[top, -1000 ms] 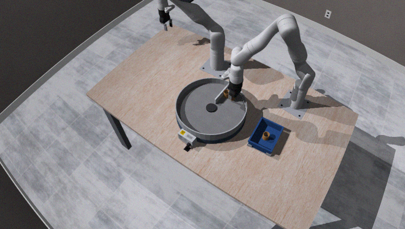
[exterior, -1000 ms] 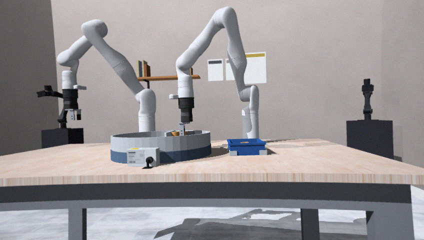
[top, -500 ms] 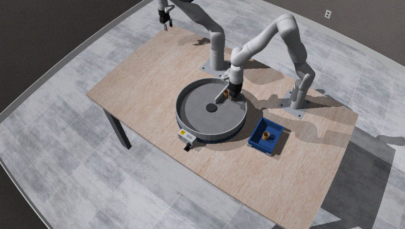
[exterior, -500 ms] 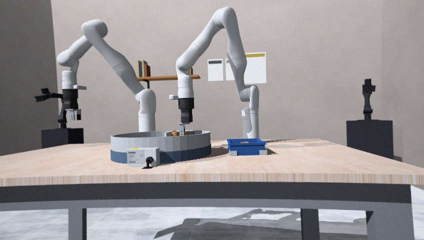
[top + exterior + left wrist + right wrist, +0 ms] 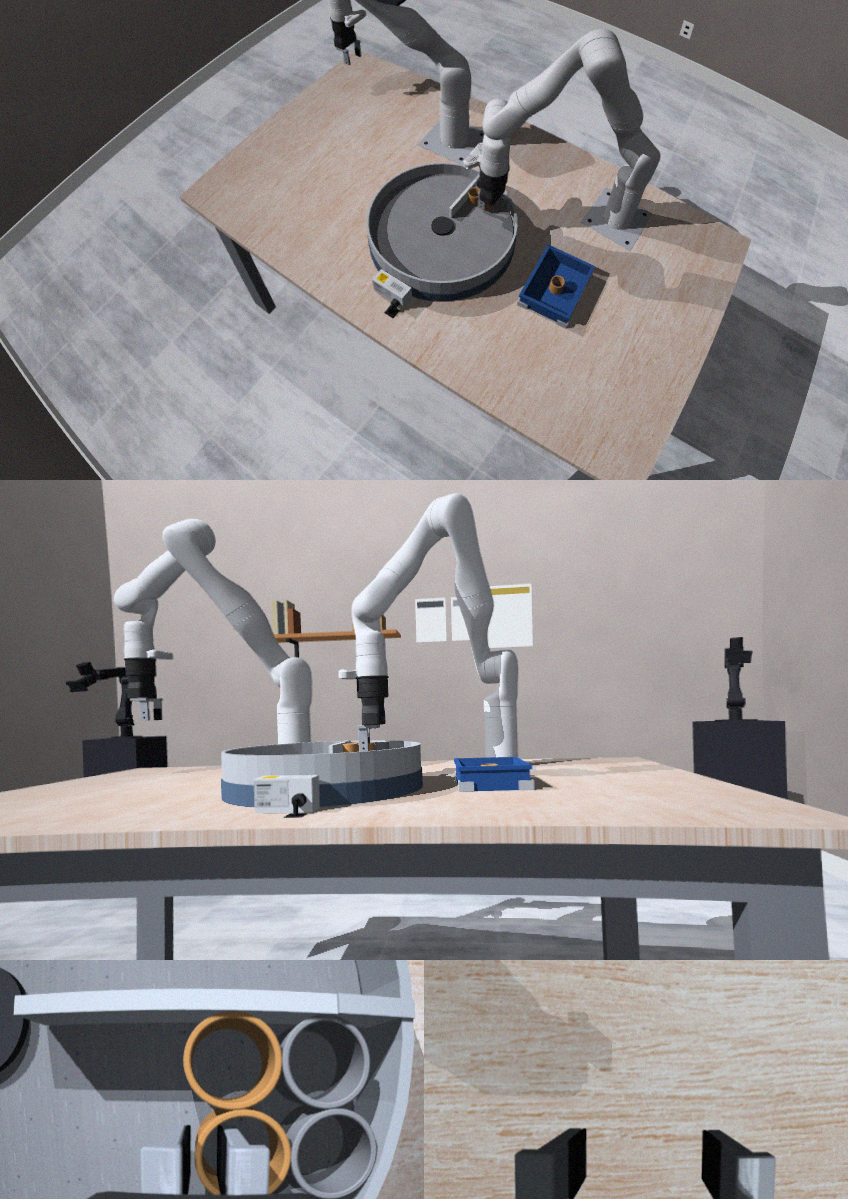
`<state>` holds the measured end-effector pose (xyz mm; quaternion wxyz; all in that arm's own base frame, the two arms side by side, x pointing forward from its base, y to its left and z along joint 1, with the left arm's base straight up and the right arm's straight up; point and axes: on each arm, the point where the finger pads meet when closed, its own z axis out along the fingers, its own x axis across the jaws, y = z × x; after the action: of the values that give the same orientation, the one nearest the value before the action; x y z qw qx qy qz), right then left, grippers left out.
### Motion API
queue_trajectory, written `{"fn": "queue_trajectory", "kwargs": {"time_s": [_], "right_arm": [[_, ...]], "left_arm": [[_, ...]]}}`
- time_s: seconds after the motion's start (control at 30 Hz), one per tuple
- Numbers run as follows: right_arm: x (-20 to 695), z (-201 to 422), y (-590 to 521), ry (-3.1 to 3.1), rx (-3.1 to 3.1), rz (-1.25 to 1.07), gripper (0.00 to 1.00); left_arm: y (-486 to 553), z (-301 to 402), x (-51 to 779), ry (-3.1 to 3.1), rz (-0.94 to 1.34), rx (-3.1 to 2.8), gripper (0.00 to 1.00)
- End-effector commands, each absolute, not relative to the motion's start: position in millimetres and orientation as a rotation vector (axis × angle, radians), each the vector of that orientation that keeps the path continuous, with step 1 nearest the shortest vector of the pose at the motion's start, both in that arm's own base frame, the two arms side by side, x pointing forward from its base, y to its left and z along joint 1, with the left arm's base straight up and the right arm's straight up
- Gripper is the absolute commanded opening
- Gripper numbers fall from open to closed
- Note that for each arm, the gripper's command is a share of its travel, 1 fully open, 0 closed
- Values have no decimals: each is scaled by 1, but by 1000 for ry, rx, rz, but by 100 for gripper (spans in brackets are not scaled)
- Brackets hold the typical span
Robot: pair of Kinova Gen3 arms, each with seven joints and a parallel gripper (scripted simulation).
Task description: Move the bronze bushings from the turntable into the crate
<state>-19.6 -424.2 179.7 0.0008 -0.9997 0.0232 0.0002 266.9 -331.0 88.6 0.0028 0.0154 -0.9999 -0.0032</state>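
Observation:
My left gripper (image 5: pixel 484 206) (image 5: pixel 367 741) (image 5: pixel 203 1149) is partly open low over the turntable (image 5: pixel 416 255) (image 5: pixel 267 768). One finger is outside a bronze bushing (image 5: pixel 284 1154), the other over its opening; the wall between them is not clamped. A second bronze bushing (image 5: pixel 474 196) (image 5: pixel 272 1067) stands beside it against the divider. Two steel bushings, one upper (image 5: pixel 357 1077) and one lower (image 5: pixel 367 1161) in the left wrist view, stand near the rim. Another bronze bushing (image 5: pixel 555 287) is upright in the blue crate (image 5: pixel 541 309) (image 5: pixel 493 780), which sits level in its corner guides. My right gripper (image 5: pixel 352 54) (image 5: pixel 151 710) (image 5: pixel 644 1154) is open and empty.
The pale divider (image 5: pixel 462 199) (image 5: pixel 174 1002) runs from near the black hub (image 5: pixel 442 226) to the turntable's raised rim. A white box (image 5: pixel 392 287) (image 5: pixel 286 793) stands at the turntable's front. The right gripper is over the table's far left in the top view.

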Motion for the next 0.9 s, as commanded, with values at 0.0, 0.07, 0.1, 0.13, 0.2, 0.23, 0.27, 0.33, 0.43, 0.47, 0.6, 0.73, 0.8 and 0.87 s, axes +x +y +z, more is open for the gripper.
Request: {"fn": "queue_trajectory", "kwargs": {"time_s": [0.0, 0.07, 0.1, 0.13, 0.2, 0.23, 0.27, 0.33, 0.43, 0.47, 0.6, 0.73, 0.8, 0.87], "right_arm": [[-20, 180, -425, 73, -3141, 0, 100], [-20, 180, -425, 73, -3141, 0, 100], [-20, 180, -425, 73, -3141, 0, 100], [-20, 180, -425, 73, -3141, 0, 100], [-20, 180, -425, 73, -3141, 0, 100], [-20, 180, -425, 73, -3141, 0, 100], [-20, 180, -425, 73, -3141, 0, 100], [-20, 180, -425, 73, -3141, 0, 100], [-20, 180, -425, 73, -3141, 0, 100], [-20, 180, -425, 73, -3141, 0, 100], [-20, 180, -425, 73, -3141, 0, 100], [-20, 180, -425, 73, -3141, 0, 100], [-20, 180, -425, 73, -3141, 0, 100], [-20, 180, -425, 73, -3141, 0, 100]], "left_arm": [[-331, 89, 267, -3137, -8, 48, 36], [-331, 89, 267, -3137, -8, 48, 36], [-331, 89, 267, -3137, -8, 48, 36], [-331, 89, 267, -3137, -8, 48, 36], [-331, 89, 267, -3137, -8, 48, 36], [-331, 89, 267, -3137, -8, 48, 36], [-331, 89, 267, -3137, -8, 48, 36], [-331, 89, 267, -3137, -8, 48, 0], [-331, 89, 267, -3137, -8, 48, 0], [-331, 89, 267, -3137, -8, 48, 0], [-331, 89, 267, -3137, -8, 48, 0], [-331, 89, 267, -3137, -8, 48, 0], [-331, 89, 267, -3137, -8, 48, 0], [-331, 89, 267, -3137, -8, 48, 0]]}}
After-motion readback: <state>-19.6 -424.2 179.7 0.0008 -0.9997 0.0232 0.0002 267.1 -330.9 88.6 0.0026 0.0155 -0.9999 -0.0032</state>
